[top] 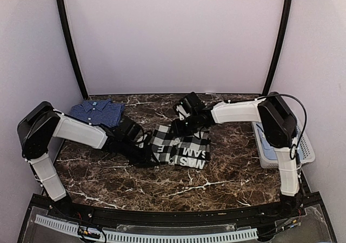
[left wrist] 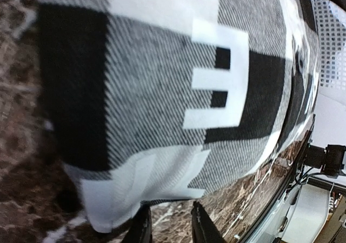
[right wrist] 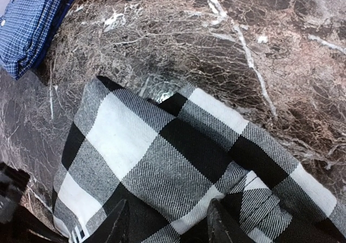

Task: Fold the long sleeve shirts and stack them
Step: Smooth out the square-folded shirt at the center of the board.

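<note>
Left claw (left wrist: 170, 228): narrowly parted, bare brown marble bench (left wrist: 21, 162) showing between its fingers, at the left edge of the black-and-white checked cloth shirt (left wrist: 162, 92) lying mid-bench. Right claw (right wrist: 167, 224): half parted above that shirt's far edge. The dark blue fine-checked shirt (right wrist: 27, 21) lies folded at the far-left corner.

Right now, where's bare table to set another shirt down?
Widest: the marble table strip between the checked shirt and the near edge. Also the patch between that shirt and the white basket. Crowded: left-centre, where the left arm, checked shirt and blue shirt sit close, and under the right arm.
</note>
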Robot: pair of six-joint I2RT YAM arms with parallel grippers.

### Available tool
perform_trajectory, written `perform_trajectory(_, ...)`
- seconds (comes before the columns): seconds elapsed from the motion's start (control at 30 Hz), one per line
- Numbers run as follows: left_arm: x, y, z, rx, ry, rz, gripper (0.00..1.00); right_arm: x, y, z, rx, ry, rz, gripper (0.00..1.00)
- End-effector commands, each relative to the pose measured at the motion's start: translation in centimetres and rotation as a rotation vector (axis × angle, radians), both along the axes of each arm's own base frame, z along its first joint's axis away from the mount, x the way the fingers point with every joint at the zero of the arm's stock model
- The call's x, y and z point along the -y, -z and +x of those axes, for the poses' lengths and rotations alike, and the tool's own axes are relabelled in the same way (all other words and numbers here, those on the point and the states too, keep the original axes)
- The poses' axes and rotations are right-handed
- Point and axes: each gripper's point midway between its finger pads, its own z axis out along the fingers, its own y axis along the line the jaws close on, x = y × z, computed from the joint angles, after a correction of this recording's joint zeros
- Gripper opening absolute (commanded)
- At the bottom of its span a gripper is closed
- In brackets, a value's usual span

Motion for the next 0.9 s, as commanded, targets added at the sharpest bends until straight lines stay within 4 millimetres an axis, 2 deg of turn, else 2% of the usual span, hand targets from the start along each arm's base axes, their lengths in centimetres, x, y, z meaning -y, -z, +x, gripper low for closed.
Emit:
perform_trajectory(0.0,1.4,-1.5,-1.4,0.007,0.005,-0.013,0.24,0.0,-3.3,-1.0,0.047,-0.032,0.003,0.47)
perform_trajectory(0.1,1.7,-3.0,-1.1,0.042,-0.012,-0.011,0.23,0.3,-4.6,-2.1,0.07,-0.037,-0.005,0.47)
perform_trajectory(0.17,1.4,-5.0,-0.7,0.081,-0.032,-0.02,0.23,0.6,-5.1,-3.2,0.077,-0.039,-0.006,0.47)
perform_trajectory(0.2,1.2,-5.4,-0.7,0.082,-0.037,-0.011,0.22,0.7,-5.4,-3.9,0.079,-0.043,-0.005,0.47)
perform_trajectory(0.23,1.3,-6.8,-0.2,0.114,-0.049,-0.023,0.22,0.9,-5.5,-4.7,0.079,-0.045,-0.009,0.47)
perform_trajectory(0.27,1.1,-7.2,-0.2,0.121,-0.052,-0.017,0.22,1.1,-5.6,-5.4,0.084,-0.042,-0.013,0.47)
perform_trajectory(0.3,1.1,-8.4,0.3,0.154,-0.062,-0.025,0.22,1.3,-5.8,-6.2,0.083,-0.039,-0.012,0.47)
perform_trajectory(0.37,0.8,-9.6,1.3,0.194,-0.09,-0.005,0.23,1.7,-5.9,-7.6,0.079,-0.036,-0.004,0.47)
perform_trajectory(0.4,0.5,-9.5,1.4,0.2,-0.089,0.023,0.23,2.0,-5.7,-8.2,0.072,-0.033,-0.004,0.47)
perform_trajectory(0.43,0.4,-9.9,2.4,0.227,-0.099,0.039,0.25,2.4,-5.6,-8.7,0.069,-0.028,-0.004,0.47)
perform_trajectory(0.6,-0.3,-9.2,5.3,0.225,-0.117,0.07,0.27,4.1,-3.9,-10.8,0.025,-0.004,-0.009,0.46)
perform_trajectory(0.77,-1.6,-6.5,7.7,0.179,-0.118,0.088,0.28,5.7,-1.8,-13.6,-0.034,0.0,-0.008,0.46)
perform_trajectory(0.87,-1.8,-5.6,8.6,0.169,-0.107,0.07,0.3,6.9,0.0,-15.1,-0.072,0.005,-0.02,0.46)
